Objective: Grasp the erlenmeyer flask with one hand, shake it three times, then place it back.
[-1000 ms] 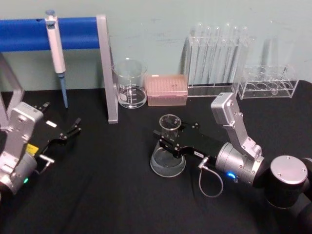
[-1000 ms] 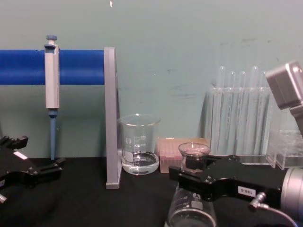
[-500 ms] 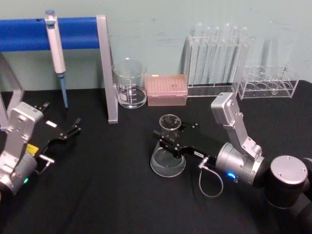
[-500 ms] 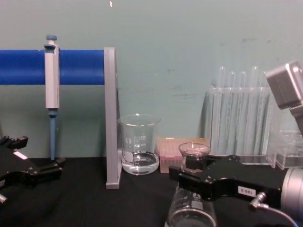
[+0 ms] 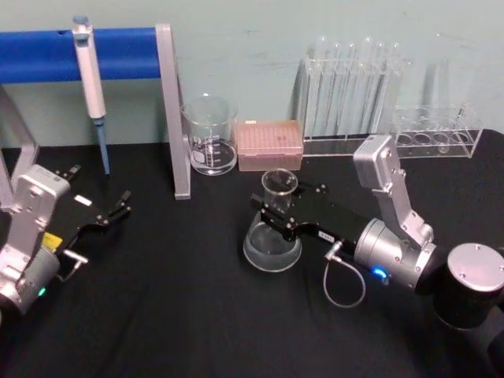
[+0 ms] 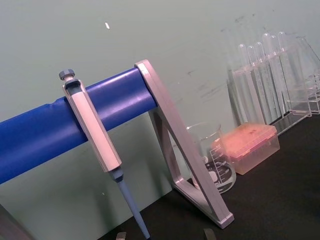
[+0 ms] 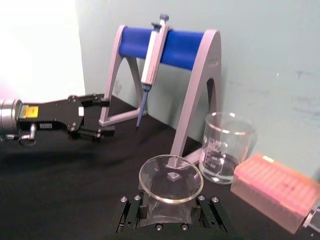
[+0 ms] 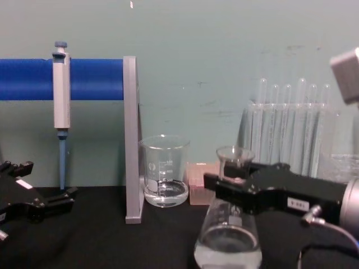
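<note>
**Flask gripped by the neck; shaking and setting down not shown as done**

Nearest, the black cloth-covered worktop [image 5: 173, 315] is carrying both arms. At its left side the left black two-finger gripper [image 5: 122, 203] is lying low and idle, its fingers spread apart around nothing. Toward the middle, right of centre, the right black blocky gripper with the silver wrist and grey cable [image 5: 277, 216] is reaching in from the right edge, its fingers pinching the narrow neck of the clear glass conical erlenmeyer flask [image 5: 272, 244] from both sides. The flask is standing upright, with a little clear liquid pooling in its wide base.

So the grasp is looking complete. One still moment cannot show how many of the three shakes are done, and judging by the grip, the placing back is yet to come.

Along the far edge are standing a straight-walled glass beaker [image 5: 211, 146], a pink rectangular tip box [image 5: 270, 144], a clear rack of thin test tubes [image 5: 346, 87] and a grey pipette hanging on a blue-barred stand [image 5: 90, 71], all well apart from the flask.

The fingers are covering most of the neck. In the chest view the flask's base is reaching the lower picture edge, so I cannot tell whether it is resting on the worktop or just clear of it. The printed graduations are too faint to read.
</note>
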You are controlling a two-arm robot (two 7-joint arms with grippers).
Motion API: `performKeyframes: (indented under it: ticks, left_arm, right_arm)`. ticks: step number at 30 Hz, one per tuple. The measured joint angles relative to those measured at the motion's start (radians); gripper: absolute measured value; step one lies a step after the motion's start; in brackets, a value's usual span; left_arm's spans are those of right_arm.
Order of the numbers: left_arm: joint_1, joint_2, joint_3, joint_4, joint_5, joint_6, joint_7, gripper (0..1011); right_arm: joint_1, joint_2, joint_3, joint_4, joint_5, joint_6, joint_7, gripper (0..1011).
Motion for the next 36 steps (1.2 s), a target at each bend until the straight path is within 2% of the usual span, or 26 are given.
performKeyframes:
  ticks: [15, 36]
  left_arm:
    - [0.000, 0.000, 0.000, 0.000, 0.000, 0.000, 0.000, 1001]
    - [0.000, 0.000, 0.000, 0.000, 0.000, 0.000, 0.000, 1001]
  right_arm:
    - [0.011, 0.011, 0.030, -0.100, 0.014, 0.063, -0.048, 449]
    - [0.020, 0.030, 0.055, -0.185, 0.028, 0.111, -0.083, 449]
